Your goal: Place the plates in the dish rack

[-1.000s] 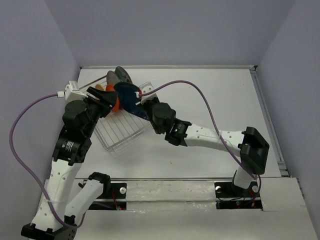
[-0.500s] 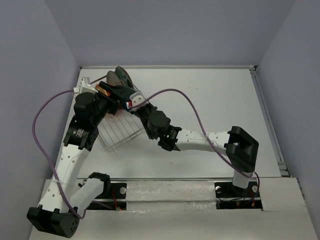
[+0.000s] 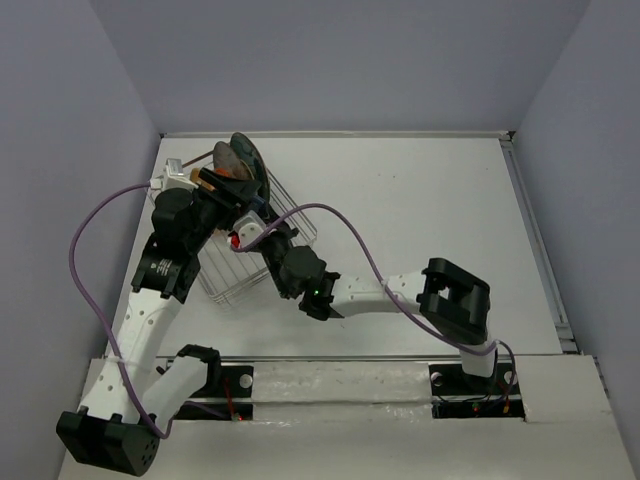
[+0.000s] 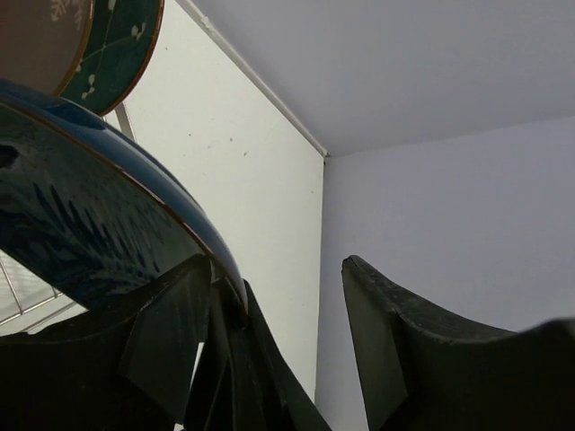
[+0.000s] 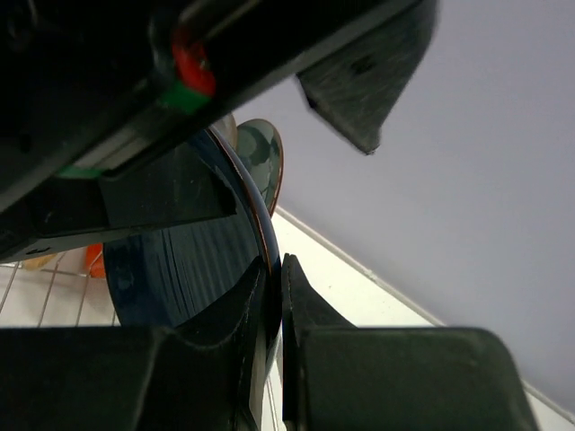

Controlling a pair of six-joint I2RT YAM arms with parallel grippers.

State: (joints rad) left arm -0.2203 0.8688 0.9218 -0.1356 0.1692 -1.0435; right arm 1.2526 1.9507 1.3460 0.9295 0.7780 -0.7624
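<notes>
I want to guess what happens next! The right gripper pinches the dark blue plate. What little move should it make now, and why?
Probably ease the dark blue plate straight down between the tines of the dish rack. The right gripper is clamped on its rim, the plate stands on edge with rack wires below it, and the left gripper is open, not holding it.

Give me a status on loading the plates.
Done: the teal plate, grey plate and orange plate stand on edge at the far corner of the rack. In hand: the right gripper pinches the rim of the dark blue plate over the rack; the left gripper is open beside it. Left: seat that plate and release. No other plate shows outside the rack.
</notes>
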